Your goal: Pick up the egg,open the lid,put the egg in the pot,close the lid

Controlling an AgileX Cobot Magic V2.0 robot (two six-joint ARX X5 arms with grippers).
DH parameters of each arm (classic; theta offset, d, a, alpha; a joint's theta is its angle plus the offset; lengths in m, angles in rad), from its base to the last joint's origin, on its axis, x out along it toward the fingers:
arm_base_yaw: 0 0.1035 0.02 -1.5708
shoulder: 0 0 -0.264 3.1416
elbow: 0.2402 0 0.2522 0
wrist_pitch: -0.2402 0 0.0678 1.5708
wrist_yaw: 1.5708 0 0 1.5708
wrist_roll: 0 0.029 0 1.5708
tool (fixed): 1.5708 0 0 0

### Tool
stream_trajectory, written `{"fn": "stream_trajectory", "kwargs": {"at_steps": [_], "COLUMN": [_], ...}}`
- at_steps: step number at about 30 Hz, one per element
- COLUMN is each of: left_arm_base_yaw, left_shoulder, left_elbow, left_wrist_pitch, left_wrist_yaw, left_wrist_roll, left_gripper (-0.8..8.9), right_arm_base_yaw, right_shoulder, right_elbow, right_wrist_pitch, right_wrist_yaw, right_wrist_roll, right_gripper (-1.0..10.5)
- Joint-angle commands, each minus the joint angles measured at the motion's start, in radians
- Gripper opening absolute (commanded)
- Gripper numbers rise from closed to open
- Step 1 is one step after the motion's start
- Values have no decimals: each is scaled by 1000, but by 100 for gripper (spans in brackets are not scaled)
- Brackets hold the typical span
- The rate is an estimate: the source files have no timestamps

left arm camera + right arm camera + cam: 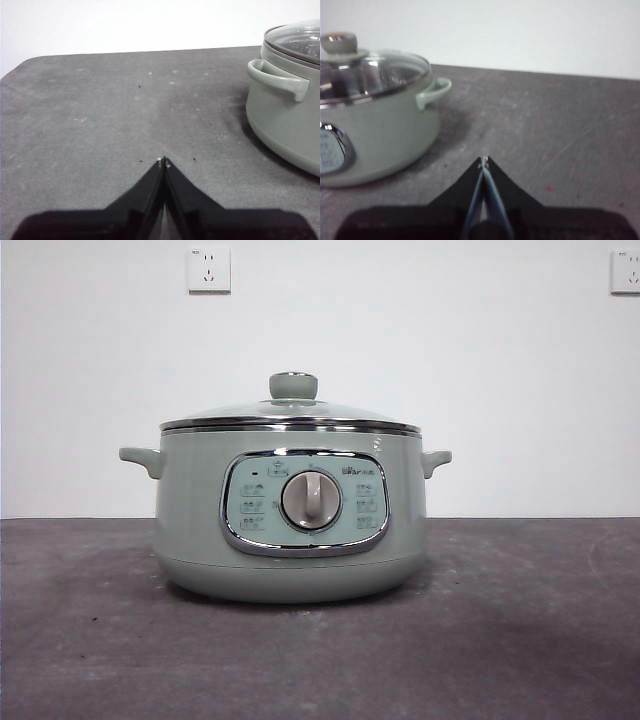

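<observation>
All of the task looks finished: the pot [290, 525] sits mid-bench [520, 640] with the lid [292, 412] seated on its rim, and the egg shows in no view. Both sets of fingers are pressed together and empty, the left gripper [163, 161] off one pot handle, the right gripper [484, 160] off the other. By my judgement the task calls for no further move.

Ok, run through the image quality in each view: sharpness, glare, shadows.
Front view: sharp and evenly lit, a soft shadow under the pot, bright highlights on the lid rim. Left wrist view: crisp tabletop, the pot's dark shadow beside its base, left gripper shut. Right wrist view: noticeably soft, hazy reflections on the lid glass, right gripper shut.
</observation>
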Motion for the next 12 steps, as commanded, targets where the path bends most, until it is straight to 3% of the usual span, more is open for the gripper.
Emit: {"fn": "stream_trajectory", "kwargs": {"at_steps": [1, 12], "left_arm_base_yaw": [3, 3], "left_shoulder": [-2, -2], "left_elbow": [-14, -14], "left_wrist_pitch": [1, 1], "left_wrist_yaw": [-1, -1], "left_wrist_roll": [-10, -10], "left_gripper": [-3, -3], "right_arm_base_yaw": [-1, 0], "right_shoulder": [-9, -9], "right_elbow": [-50, -88], "right_wrist_pitch": [22, 24], "right_wrist_yaw": [3, 4], "right_wrist_roll": [45, 70], "right_gripper": [0, 1]}}
